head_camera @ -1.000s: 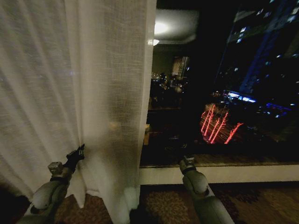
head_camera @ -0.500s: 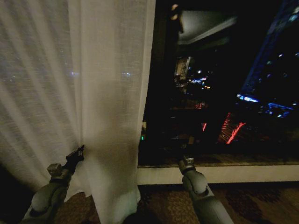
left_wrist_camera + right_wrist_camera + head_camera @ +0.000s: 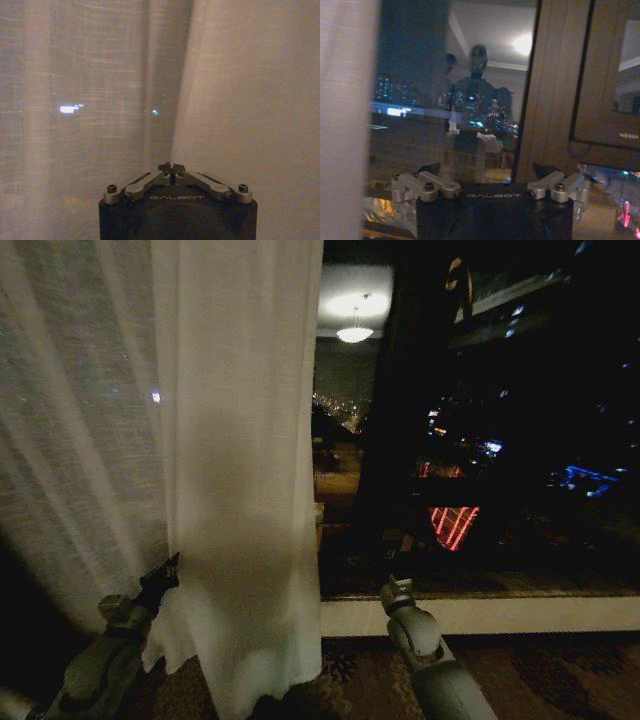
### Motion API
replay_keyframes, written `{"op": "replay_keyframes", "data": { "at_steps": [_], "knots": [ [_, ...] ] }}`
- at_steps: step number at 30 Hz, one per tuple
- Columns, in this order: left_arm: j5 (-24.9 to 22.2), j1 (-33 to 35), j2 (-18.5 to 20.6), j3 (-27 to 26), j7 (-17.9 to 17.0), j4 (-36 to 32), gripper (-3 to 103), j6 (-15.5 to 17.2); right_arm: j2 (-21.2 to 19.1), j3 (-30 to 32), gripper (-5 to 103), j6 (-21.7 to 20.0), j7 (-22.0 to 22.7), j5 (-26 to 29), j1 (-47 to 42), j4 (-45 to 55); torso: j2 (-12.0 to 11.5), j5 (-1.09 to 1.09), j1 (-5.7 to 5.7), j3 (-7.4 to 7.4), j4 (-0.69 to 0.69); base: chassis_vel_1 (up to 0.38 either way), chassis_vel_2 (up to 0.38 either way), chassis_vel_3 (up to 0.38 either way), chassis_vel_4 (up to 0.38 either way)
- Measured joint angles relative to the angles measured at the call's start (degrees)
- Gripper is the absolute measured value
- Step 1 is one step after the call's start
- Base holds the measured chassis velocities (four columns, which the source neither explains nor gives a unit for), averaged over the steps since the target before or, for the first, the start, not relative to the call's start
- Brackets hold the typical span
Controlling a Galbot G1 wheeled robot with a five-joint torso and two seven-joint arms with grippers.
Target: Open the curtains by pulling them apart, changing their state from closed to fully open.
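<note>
The sheer off-white curtain point(image 3: 235, 470) hung bunched on the left side of the window, its free edge falling in a straight line from the top of the window down to the patterned carpet point(image 3: 560, 680), where its hem pooled a little. To the right of that edge the dark window glass point(image 3: 480, 440) stood bare, with city lights and a reflected ceiling lamp in it, above a pale sill point(image 3: 500, 615).

The left gripper point(image 3: 168, 571) sat low against the fabric, just at a fold. From its wrist camera the fingertips point(image 3: 171, 167) were pinched together with the weave directly in front of them; whether they actually trapped cloth between them I could not tell. The right gripper point(image 3: 490, 172) was held low in front of the sill, facing the glass, its jaws spread wide and empty, well clear of the curtain edge point(image 3: 345, 120).

The cloth looked very light and limp, thin enough to pass light through, so I judged it would slide and gather easily but slip out of a shallow pinch. A pleat or the doubled vertical edge seemed the best place to take hold, gathering several layers rather than a single one. Snagging the fine weave looked like the main risk.
</note>
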Motion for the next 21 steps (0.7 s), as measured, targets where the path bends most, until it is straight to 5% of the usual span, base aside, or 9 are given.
{"op": "replay_keyframes", "data": {
  "at_steps": [7, 11, 15, 17, 18, 21],
  "knots": [
    [0.06, 2.20, -0.73, -0.70, 0.03, -2.82, -1, -0.05, 0.16, -1.21, 100, 0.03, -0.02, -0.01, 0.17, 0.02, 0.00, 0.03, 0.00, 0.01, 0.00, -0.038, -0.033, 0.032, 0.030],
    [0.19, 2.97, -1.53, -0.35, -0.37, -4.54, 9, 0.32, 0.16, -1.32, 100, 0.07, -0.04, 0.00, 0.25, 0.00, 0.00, -0.03, 0.00, 0.00, 0.01, 0.000, 0.000, 0.000, 0.000],
    [1.63, 4.15, -3.20, 0.58, -1.23, -6.53, 31, 0.88, 0.09, -1.27, 100, 0.64, -0.06, 0.05, 0.12, -0.48, 0.00, -0.01, 0.00, 0.00, 0.01, 0.000, 0.000, 0.000, 0.000],
    [1.90, 4.51, -3.53, 0.69, -1.23, -6.89, 31, 0.91, 0.10, -1.25, 100, 1.01, -0.06, 0.05, 0.04, -0.69, 0.00, 0.00, 0.00, 0.00, 0.00, 0.000, 0.000, 0.000, 0.000],
    [2.29, 5.02, -3.90, 0.76, -1.23, -7.32, 42, 0.94, 0.17, -1.22, 100, 1.22, -0.05, 0.10, -0.18, -0.86, 0.00, 0.02, 0.00, 0.00, -0.01, 0.000, 0.000, 0.000, 0.000],
    [2.90, 5.92, -4.64, 0.85, -1.21, -8.06, 53, 0.94, 0.43, -1.12, 100, 1.08, 0.42, 1.23, -1.00, -0.50, 0.00, 0.02, 0.00, 0.00, 0.01, 0.000, 0.000, 0.000, 0.000]
  ]
}}
